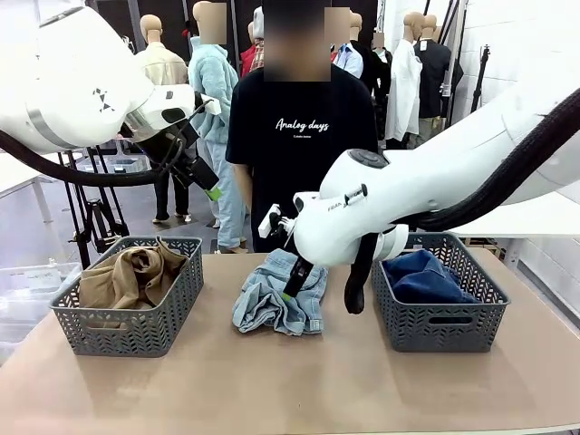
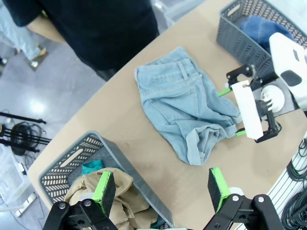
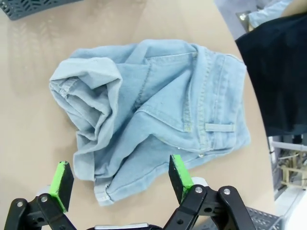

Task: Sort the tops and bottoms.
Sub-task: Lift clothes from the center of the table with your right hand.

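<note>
Pale denim bottoms [image 3: 158, 115] lie mid-table between baskets, directly beneath our right gripper [image 3: 117, 184], jaws spread, empty. Long axis runs waistband-to-hem across our jaws. Left gripper [image 2: 163, 187] released, raised farther off.

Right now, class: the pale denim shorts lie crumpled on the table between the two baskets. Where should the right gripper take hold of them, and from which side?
Judged from the pictures, the best hold is the rolled, bunched leg of the pale denim shorts, taken from straight above. The raised fold gives the open right gripper something to pinch, whereas the waistband part lies flat against the table.
</note>
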